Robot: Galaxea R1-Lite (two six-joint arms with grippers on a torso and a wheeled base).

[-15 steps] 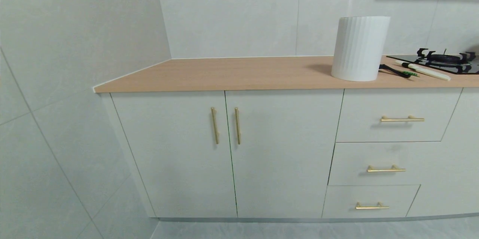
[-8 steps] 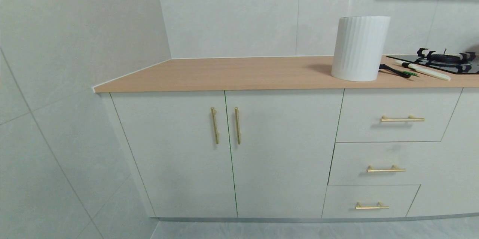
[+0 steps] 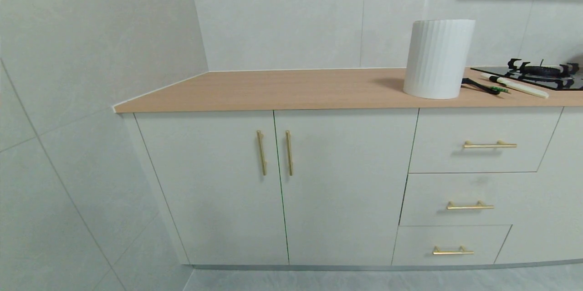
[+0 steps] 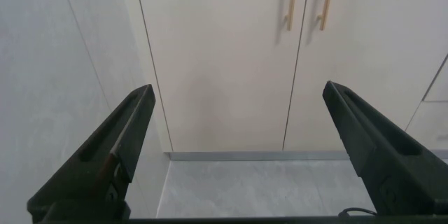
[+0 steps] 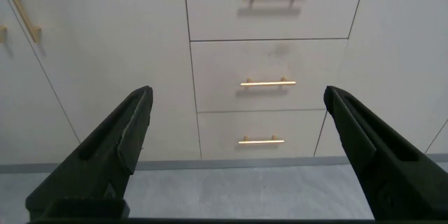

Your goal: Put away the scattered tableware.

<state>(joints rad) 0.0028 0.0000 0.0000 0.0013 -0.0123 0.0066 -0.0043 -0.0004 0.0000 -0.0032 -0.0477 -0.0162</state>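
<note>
On the counter [image 3: 273,88] the tableware lies just at 3 o'clock of one white ribbed holder [image 3: 438,58]. I count two pieces, a black utensil [image 3: 480,86] and a white utensil [image 3: 517,85], lying side by side with their long axes running 10 to 4 o'clock. A green bit between them is too small to tell.

The left gripper [image 4: 236,94] hangs before two doors [image 4: 210,56], jaws wide apart and empty. The right gripper [image 5: 236,96] is equally wide and empty, and it faces three drawers [image 5: 269,70].
</note>
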